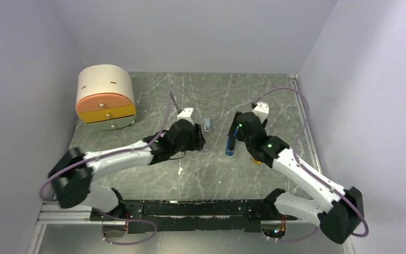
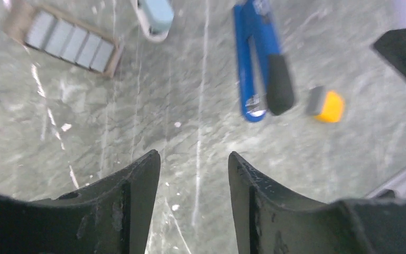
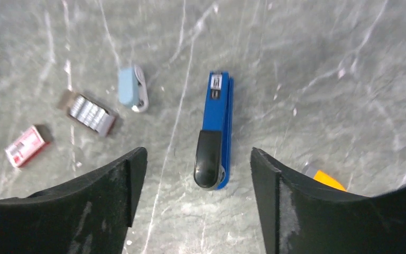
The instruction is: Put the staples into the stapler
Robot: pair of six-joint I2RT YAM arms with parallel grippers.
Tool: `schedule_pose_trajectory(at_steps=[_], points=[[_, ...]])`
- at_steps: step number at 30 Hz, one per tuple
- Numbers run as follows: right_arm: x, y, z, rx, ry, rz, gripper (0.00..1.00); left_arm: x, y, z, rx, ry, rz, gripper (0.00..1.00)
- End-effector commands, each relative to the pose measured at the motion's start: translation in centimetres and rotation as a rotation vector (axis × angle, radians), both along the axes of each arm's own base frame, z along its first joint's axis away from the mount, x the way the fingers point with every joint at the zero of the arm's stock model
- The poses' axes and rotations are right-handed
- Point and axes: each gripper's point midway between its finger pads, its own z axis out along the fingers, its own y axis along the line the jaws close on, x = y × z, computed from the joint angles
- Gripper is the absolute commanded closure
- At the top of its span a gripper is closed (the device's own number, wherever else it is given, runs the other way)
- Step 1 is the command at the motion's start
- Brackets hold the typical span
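Observation:
The stapler (image 3: pixel 215 129), long, blue with a black top arm, lies flat on the table; it also shows in the top view (image 1: pixel 231 145) and the left wrist view (image 2: pixel 259 58). The staples (image 3: pixel 91 112), grey ribbed strips in a small brown tray, lie to its left and show in the left wrist view (image 2: pixel 66 39). A red-and-white box (image 3: pixel 26 145) lies beside them. My right gripper (image 3: pixel 198 153) is open and empty, well above the stapler's black end (image 1: pixel 237 129). My left gripper (image 2: pixel 194 159) is open and empty over bare table (image 1: pixel 198 140).
A short pale-blue piece (image 3: pixel 132 87) lies between staples and stapler. An orange block (image 2: pixel 328 105) sits right of the stapler. A round drawer unit (image 1: pixel 105 98) stands at the back left. Walls close in the table on three sides.

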Motion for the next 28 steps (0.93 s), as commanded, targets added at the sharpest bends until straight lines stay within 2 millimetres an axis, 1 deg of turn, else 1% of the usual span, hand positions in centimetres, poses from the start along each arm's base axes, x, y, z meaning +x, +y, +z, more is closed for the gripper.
schedule_pose_trajectory(at_steps=[1, 2, 4, 6, 7, 8, 9, 12, 13, 15, 16, 18, 23, 28], points=[[-0.4, -3.1, 5.3, -0.049, -0.148, -0.055, 0.22, -0.4, 3.7, 7.7, -0.023, -0.154, 0.034, 0.38], [-0.6, -3.7, 6.6, -0.045, -0.184, -0.068, 0.18, -0.7, 4.7, 9.4, -0.031, -0.184, 0.039, 0.33], [-1.2, -4.9, 9.0, -0.040, -0.245, -0.095, 0.02, -1.3, 7.0, 12.7, -0.037, -0.244, 0.064, 0.21], [-2.0, -6.5, 11.1, -0.037, -0.297, -0.145, 0.00, -1.9, 9.7, 15.5, -0.022, -0.300, 0.101, 0.13], [-2.4, -7.3, 12.1, -0.031, -0.317, -0.172, 0.00, -2.0, 11.2, 17.2, -0.002, -0.332, 0.131, 0.04], [-3.0, -8.1, 13.0, -0.027, -0.340, -0.190, 0.00, -2.3, 13.1, 18.8, 0.017, -0.360, 0.162, 0.03], [-3.4, -8.6, 13.5, -0.033, -0.354, -0.197, 0.00, -2.7, 14.8, 20.3, 0.038, -0.380, 0.195, 0.03], [-4.6, -10.1, 14.0, -0.045, -0.392, -0.214, 0.00, -3.9, 20.0, 23.8, 0.089, -0.431, 0.305, 0.03], [-4.9, -10.4, 14.0, -0.046, -0.399, -0.217, 0.00, -4.5, 21.6, 24.5, 0.099, -0.439, 0.334, 0.03], [-5.5, -11.1, 14.1, -0.041, -0.406, -0.234, 0.00, -5.4, 23.6, 26.3, 0.070, -0.468, 0.374, 0.03], [-5.7, -11.2, 14.2, -0.038, -0.406, -0.238, 0.00, -5.7, 24.3, 26.9, 0.052, -0.485, 0.380, 0.03], [-6.0, -11.6, 14.4, -0.037, -0.404, -0.249, 0.00, -6.2, 25.3, 27.5, 0.034, -0.509, 0.392, 0.03], [-6.3, -12.3, 14.8, -0.049, -0.395, -0.282, 0.00, -6.8, 27.0, 27.8, 0.044, -0.514, 0.427, 0.03], [-6.3, -12.2, 14.6, -0.057, -0.390, -0.277, 0.00, -6.8, 27.1, 27.4, 0.061, -0.509, 0.428, 0.03]])
